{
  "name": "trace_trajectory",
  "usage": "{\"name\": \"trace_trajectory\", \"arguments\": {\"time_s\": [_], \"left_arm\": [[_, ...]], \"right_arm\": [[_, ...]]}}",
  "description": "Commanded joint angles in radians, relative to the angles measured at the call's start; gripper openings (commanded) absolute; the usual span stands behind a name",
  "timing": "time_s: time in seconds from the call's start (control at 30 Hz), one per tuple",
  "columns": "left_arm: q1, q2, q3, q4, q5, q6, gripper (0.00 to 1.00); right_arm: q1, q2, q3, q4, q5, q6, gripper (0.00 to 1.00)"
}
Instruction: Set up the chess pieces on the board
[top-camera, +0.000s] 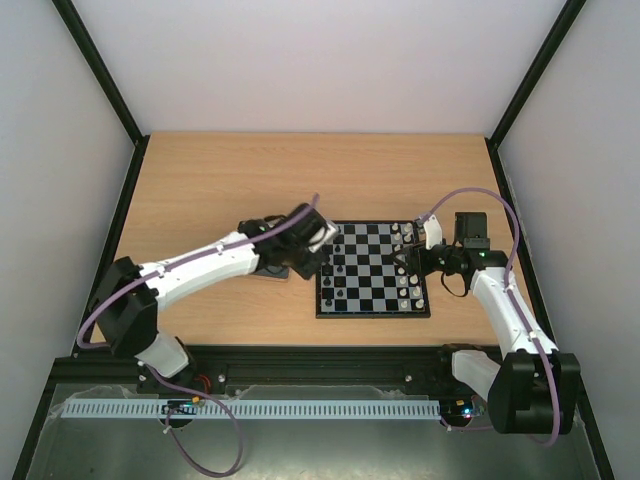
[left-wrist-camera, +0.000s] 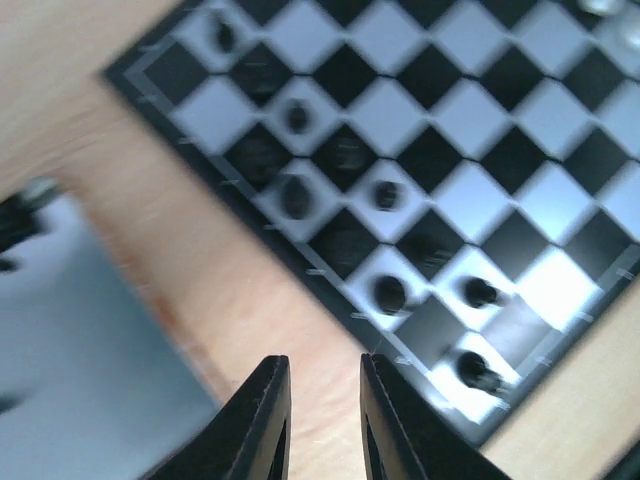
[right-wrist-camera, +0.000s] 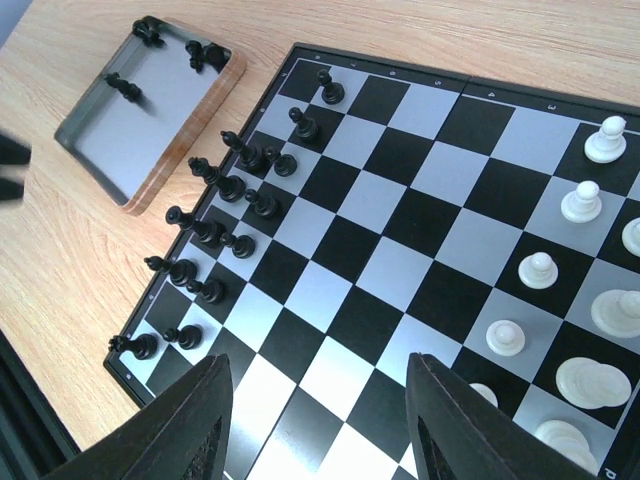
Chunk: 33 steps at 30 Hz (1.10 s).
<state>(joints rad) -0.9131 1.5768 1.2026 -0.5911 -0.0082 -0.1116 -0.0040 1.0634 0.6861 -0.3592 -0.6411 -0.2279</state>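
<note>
The board (right-wrist-camera: 400, 230) lies flat on the wood. Several black chess pieces (right-wrist-camera: 232, 185) stand in two files along its left edge. My right gripper (right-wrist-camera: 318, 360) hangs open above the board's near squares with nothing between its fingers. In the blurred left wrist view, my left gripper (left-wrist-camera: 325, 362) is over bare wood just off the board's (left-wrist-camera: 470, 150) edge. Its fingers are a narrow gap apart and hold nothing, and black pieces (left-wrist-camera: 385, 293) stand on the squares ahead of it. From above, the left gripper (top-camera: 322, 237) is at the board's (top-camera: 372, 275) far left corner and the right gripper (top-camera: 415, 255) is over its right side.
A shiny grey metal tray (right-wrist-camera: 150, 110) with a wooden rim sits left of the board, with three black pieces (right-wrist-camera: 205, 55) at its far end. White pieces (right-wrist-camera: 540, 270) fill the board's right side. From above, the left arm (top-camera: 220, 258) covers most of the tray.
</note>
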Motion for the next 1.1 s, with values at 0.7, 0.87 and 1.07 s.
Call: {"name": "trace_trajectory", "arguments": {"time_s": [0.7, 0.87, 1.07], "left_arm": [[0.499, 0.112, -0.118, 0.043, -0.071, -0.256, 0.28], [0.515, 0.142, -0.111, 0.051, -0.073, -0.265, 0.27], [0.519, 0.172, -0.098, 0.067, -0.068, -0.263, 0.26]], "right_arm": [[0.004, 0.011, -0.010, -0.009, -0.002, -0.010, 0.49], [0.004, 0.009, -0.010, -0.009, -0.002, -0.011, 0.49], [0.004, 0.007, -0.008, -0.011, -0.005, -0.011, 0.49]]}}
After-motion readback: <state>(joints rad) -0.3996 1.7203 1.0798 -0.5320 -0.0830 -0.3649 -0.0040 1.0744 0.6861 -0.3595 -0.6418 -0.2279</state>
